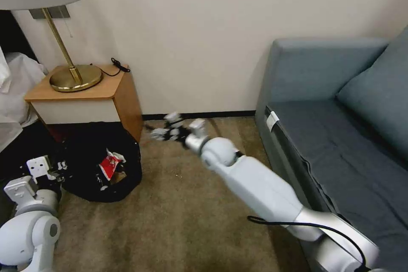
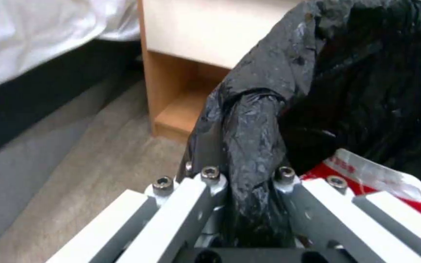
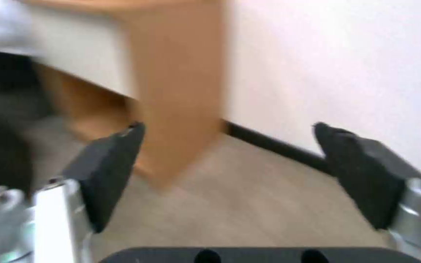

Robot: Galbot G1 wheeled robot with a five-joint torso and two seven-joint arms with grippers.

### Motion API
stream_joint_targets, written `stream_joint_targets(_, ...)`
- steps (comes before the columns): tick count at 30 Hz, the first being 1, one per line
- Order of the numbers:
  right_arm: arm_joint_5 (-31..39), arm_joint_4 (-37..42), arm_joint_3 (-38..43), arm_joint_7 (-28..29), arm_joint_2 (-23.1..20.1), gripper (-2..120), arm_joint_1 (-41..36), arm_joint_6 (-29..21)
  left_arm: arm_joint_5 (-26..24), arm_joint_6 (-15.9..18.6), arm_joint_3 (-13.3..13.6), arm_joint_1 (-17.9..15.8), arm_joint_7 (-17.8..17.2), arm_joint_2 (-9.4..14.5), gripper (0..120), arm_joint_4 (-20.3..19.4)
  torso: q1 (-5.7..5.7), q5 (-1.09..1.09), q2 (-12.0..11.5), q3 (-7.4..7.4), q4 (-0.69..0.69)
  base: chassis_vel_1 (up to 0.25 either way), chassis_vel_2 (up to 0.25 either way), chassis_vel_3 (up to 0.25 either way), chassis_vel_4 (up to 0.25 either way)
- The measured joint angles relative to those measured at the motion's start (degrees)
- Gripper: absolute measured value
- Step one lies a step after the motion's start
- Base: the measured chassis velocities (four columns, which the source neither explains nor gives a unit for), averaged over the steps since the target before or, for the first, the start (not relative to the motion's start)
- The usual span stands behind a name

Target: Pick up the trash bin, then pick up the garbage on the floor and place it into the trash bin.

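The trash bin, lined with a crinkly black bag, hangs tilted from my left gripper, off the carpet in front of the nightstand. My left gripper is at its near-left rim. In the left wrist view this gripper is shut on a bunched fold of the bin's black liner. Garbage, including a red-and-white packet, lies inside the bin. My right gripper reaches out over the carpet near the baseboard, right of the bin. Seen from the right wrist, that gripper is open with nothing between its black pads.
A wooden nightstand with a brass lamp stands against the wall behind the bin. A grey-blue sofa takes up the right side. White bedding hangs at the far left. Open carpet lies between.
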State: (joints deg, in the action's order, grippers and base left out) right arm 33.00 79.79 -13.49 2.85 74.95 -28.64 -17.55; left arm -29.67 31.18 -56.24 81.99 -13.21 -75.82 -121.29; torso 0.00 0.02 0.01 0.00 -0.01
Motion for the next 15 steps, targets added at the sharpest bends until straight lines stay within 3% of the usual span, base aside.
stream_joint_targets(6,-0.06,0.6,6.17,4.12,-1.86,100,-5.55,-1.91,-8.1,1.23,0.32,2.72,-6.63,-2.49,4,-1.63,0.0,0.01,0.0,0.0,0.0,0.0,0.0,0.0,0.0)
stream_joint_targets(11,-0.55,1.81,7.74,4.21,-2.16,100,-7.82,-1.89,-12.07,1.25,0.83,5.2,-9.8,-4.49,4,-2.28,0.0,-0.01,0.0,0.0,0.0,0.0,0.0,0.0,0.0)
stream_joint_targets(13,-1.6,2.36,8.79,4.08,-1.93,100,-9.35,-1.35,-15.18,-0.4,1.23,8.23,-12.3,-6.16,4,-1.51,0.0,-0.01,0.0,0.0,0.02,0.0,0.0,0.0,0.0)
stream_joint_targets(15,-1.67,2.37,8.85,4.06,-1.91,100,-9.44,-1.3,-15.25,-0.44,1.24,8.3,-12.35,-6.2,4,-1.45,0.0,-0.01,0.0,0.0,0.02,0.0,0.0,0.0,0.0)
